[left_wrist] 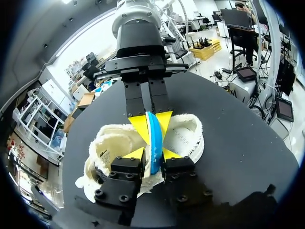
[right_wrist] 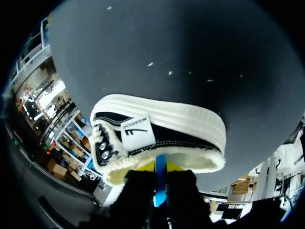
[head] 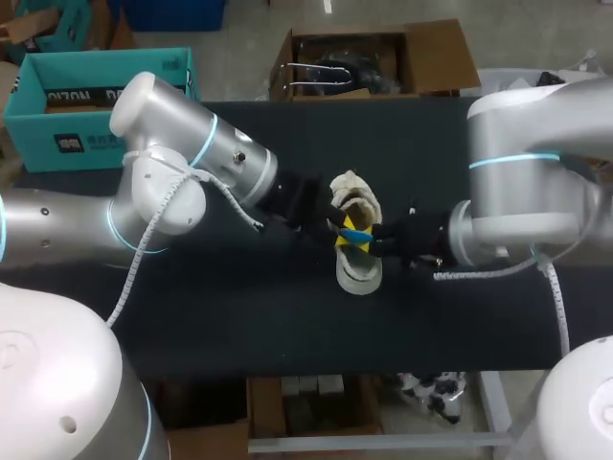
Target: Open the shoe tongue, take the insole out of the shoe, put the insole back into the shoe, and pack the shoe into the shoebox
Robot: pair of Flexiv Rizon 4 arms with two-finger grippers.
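Note:
A cream, fleece-lined shoe point(head: 356, 273) point(left_wrist: 188, 136) point(right_wrist: 162, 119) lies on the black table near its middle. A thin blue insole point(head: 352, 233) point(left_wrist: 155, 136) point(right_wrist: 160, 186) stands on edge over the shoe's opening. My right gripper point(head: 375, 233) point(left_wrist: 152, 121) point(right_wrist: 160, 169) comes in from the right and is shut on the insole's far part. My left gripper point(head: 337, 222) point(left_wrist: 152, 155) comes in from the left. Its yellow tips stand close on either side of the insole's near part, with a slight gap on one side. The two grippers face each other over the shoe.
An open teal box point(head: 86, 96) stands off the table's back left corner. An open cardboard box point(head: 374, 57) stands behind the back edge. Bare black tabletop point(head: 239, 316) lies in front of and to both sides of the shoe.

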